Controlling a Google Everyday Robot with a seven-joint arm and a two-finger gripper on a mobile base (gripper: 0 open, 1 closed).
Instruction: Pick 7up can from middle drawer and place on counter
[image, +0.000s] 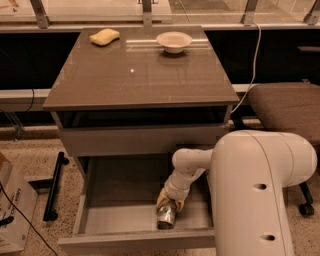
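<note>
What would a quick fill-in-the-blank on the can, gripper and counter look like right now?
The can is in the drawer, which stands ____.
The gripper is down inside the drawer, right at the ____.
On the counter, the bowl sits to the ____ of the sponge.
Missing: open; can; right.
</note>
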